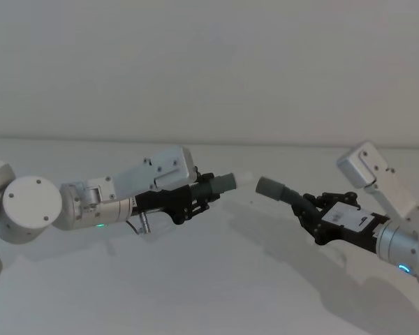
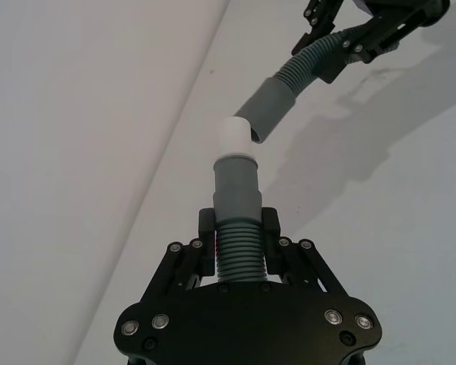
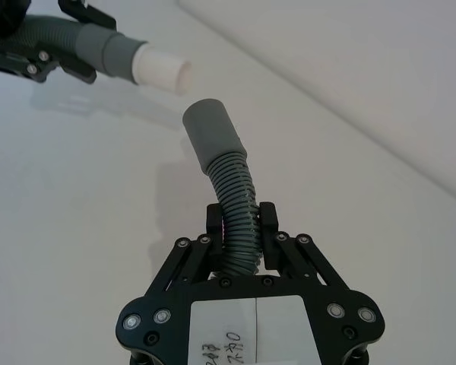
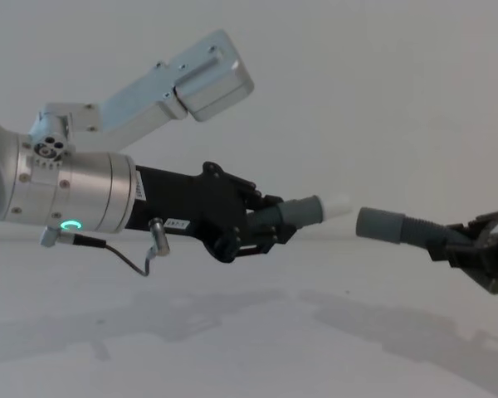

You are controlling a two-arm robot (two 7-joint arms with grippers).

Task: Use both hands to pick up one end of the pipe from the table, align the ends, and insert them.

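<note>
Gripping the shorter hose piece [image 2: 238, 258] by its ribs just behind the cuff: left gripper [image 4: 274, 228], fingers clenched, raised above the table [image 1: 209, 286]. Whitish tip [image 4: 336, 203]: plain in chest view, faint in head view. Gap from tip to facing cuff [image 4: 382, 224]: open in chest view; overlapped in left wrist view, so contact there is probably only apparent. Right gripper [image 3: 239, 224]: clamped on the longer hose piece [image 3: 235, 190] at its bend. Bare table below and around both.
</note>
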